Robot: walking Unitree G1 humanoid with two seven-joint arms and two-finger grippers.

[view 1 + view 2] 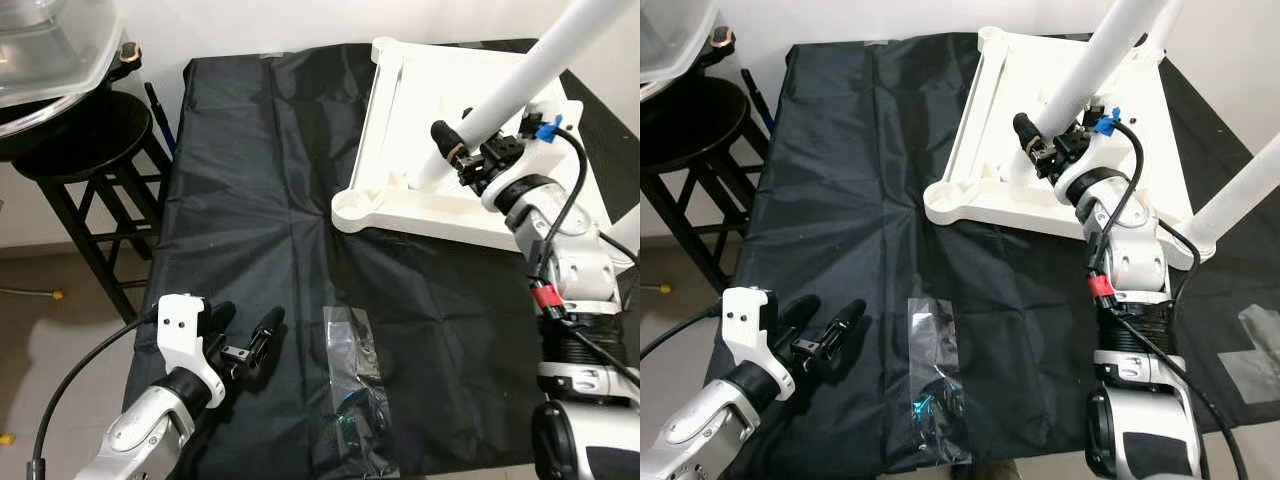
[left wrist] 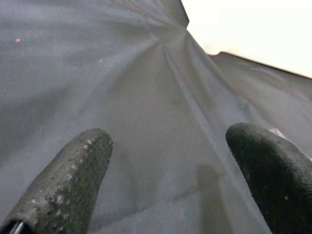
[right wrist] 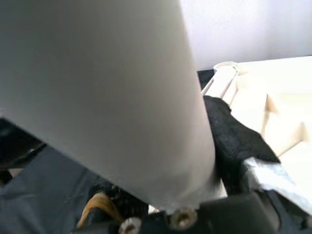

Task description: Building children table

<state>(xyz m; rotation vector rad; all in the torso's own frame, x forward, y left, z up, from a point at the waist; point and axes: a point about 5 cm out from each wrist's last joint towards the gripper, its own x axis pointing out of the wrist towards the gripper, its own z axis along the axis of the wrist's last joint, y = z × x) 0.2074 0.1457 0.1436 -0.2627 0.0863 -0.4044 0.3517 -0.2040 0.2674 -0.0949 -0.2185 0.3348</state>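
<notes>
Cloth (image 1: 250, 200), black, under upturned tabletop (image 1: 400, 150); stool (image 1: 90, 150) at robot's left.

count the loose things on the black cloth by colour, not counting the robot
white: 4 - upturned white square tabletop, white round table leg held in the right gripper, two more white legs
clear: 2 - clear plastic hardware bag beside the open left gripper, another clear plastic bag at the right edge of the cloth
total: 6
</notes>
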